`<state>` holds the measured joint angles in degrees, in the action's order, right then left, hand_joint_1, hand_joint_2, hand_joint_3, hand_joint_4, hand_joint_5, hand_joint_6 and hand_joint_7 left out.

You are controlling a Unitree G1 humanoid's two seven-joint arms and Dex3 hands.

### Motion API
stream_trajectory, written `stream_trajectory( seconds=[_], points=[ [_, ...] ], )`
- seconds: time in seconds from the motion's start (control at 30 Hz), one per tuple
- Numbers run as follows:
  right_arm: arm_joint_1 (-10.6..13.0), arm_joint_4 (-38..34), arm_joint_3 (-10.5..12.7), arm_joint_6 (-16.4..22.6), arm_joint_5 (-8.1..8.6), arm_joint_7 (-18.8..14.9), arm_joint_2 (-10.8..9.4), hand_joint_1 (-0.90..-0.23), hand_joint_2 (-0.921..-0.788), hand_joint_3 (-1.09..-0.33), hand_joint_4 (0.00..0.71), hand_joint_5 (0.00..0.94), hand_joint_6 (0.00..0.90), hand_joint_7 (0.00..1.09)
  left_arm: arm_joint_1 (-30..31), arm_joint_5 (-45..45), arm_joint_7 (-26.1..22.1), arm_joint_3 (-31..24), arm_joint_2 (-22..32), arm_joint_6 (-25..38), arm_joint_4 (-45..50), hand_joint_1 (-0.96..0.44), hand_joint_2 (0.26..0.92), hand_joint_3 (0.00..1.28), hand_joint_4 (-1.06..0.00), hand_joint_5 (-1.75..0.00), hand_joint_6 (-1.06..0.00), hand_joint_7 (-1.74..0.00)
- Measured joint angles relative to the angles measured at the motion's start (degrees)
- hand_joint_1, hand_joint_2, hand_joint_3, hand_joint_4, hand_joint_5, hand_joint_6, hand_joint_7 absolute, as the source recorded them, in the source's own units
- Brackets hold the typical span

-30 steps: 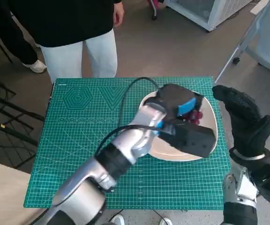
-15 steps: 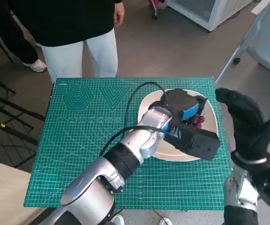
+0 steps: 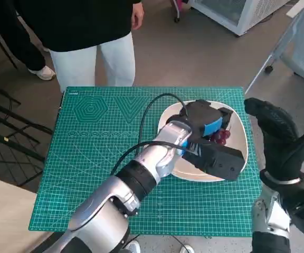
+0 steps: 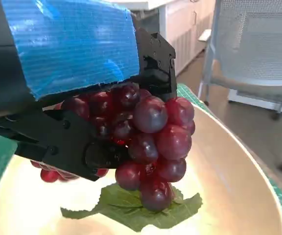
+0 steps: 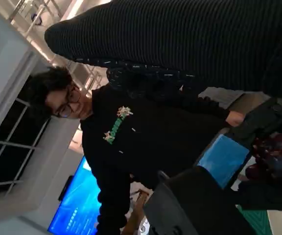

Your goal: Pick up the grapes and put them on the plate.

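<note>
Bunch of grapes (image 3: pixel 220 136) largely hidden beneath the left hand (image 3: pixel 207 126) in the head view, plate (image 3: pixel 240 138) partly covered by that hand and forearm, person (image 3: pixel 83 31) cut off at the upper edge, right hand's (image 3: pixel 281 139) fingers barely discernible in its wrist view.

A green mat (image 3: pixel 99 153) with white lines covers the table. The floor (image 3: pixel 205 58) is brown. A person (image 3: pixel 88 31) in a black top and white trousers stands behind the table. A grey chair (image 4: pixel 258 49) sits nearby.

The left hand (image 3: pixel 207 126) and its forearm are covering the plate (image 3: pixel 239 138) from the mat's (image 3: pixel 88 158) near edge; the mat's left half is lying open. The right hand (image 3: pixel 278 139) is hanging off the right edge.
</note>
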<state>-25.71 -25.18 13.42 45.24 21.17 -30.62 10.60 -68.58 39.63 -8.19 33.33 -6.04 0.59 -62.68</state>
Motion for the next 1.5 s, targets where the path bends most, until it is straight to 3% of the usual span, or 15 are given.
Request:
stream_trajectory(
  seconds=[0.1, 0.17, 0.27, 0.47, 0.83, 1.1, 1.3, 1.5],
  points=[
    [-0.01, -0.01, -0.12, 0.0, -0.05, 0.07, -0.04, -0.532, -0.921, -0.683, 0.158, 0.001, -0.001, 0.32, -0.18, -1.22, -1.62, -0.52, 0.06, -1.2, -1.14, -0.48, 0.884, 0.04, -0.45, -0.37, -0.36, -0.21],
    [-0.01, -0.02, -0.18, 0.0, -0.04, 0.07, -0.09, -0.532, -0.921, -0.683, 0.158, 0.001, -0.001, 0.32, -0.21, -1.45, -2.14, -0.44, 0.14, -2.0, -1.83, -0.58, 0.9, 0.03, -0.37, -0.18, -0.33, -0.1],
    [-0.02, -0.05, -0.22, 0.0, -0.02, 0.07, -0.13, -0.532, -0.921, -0.681, 0.16, 0.003, -0.001, 0.32, -0.21, -1.41, -2.29, -0.08, 0.4, -3.27, -2.57, -0.66, 0.914, 0.04, -0.22, -0.06, -0.27, -0.03],
    [-0.05, -0.12, -0.37, 0.0, 0.01, 0.06, -0.28, -0.535, -0.921, -0.679, 0.159, 0.002, -0.001, 0.32, -0.2, -1.45, -1.74, 0.09, 1.44, -6.02, -2.99, -0.71, 0.92, 0.11, -0.08, -0.01, -0.19, 0.0],
    [-0.12, -0.39, -0.72, -0.01, 0.1, -0.01, -0.52, -0.539, -0.921, -0.677, 0.154, 0.001, -0.001, 0.32, 1.04, -4.37, 3.08, -2.94, 5.4, -15.65, -3.01, -0.79, 0.921, 0.38, -0.01, 0.0, -0.16, 0.0],
    [-0.19, -0.49, -0.97, 0.01, 0.15, -0.02, -0.58, -0.543, -0.921, -0.668, 0.159, 0.003, -0.001, 0.33, 5.98, -14.08, 4.21, -12.29, 9.41, -25.5, -2.48, -0.79, 0.921, 0.61, -0.02, 0.0, -0.17, 0.0],
    [-0.19, -0.37, -1.09, 0.03, 0.32, -0.04, -0.6, -0.545, -0.921, -0.662, 0.161, 0.004, -0.001, 0.33, 12.45, -25.17, 3.13, -21.83, 11.19, -32.9, 0.03, -0.76, 0.921, 0.59, -0.04, -0.01, -0.17, -0.01],
    [-0.17, 0.06, -1.33, 0.06, 0.46, -0.05, -0.7, -0.546, -0.921, -0.656, 0.164, 0.005, -0.001, 0.34, 19.68, -38.97, -3.62, -30.82, 10.69, -37.87, 5.39, -0.71, 0.921, 0.51, -0.03, 0.0, -0.06, 0.0]
  ],
)
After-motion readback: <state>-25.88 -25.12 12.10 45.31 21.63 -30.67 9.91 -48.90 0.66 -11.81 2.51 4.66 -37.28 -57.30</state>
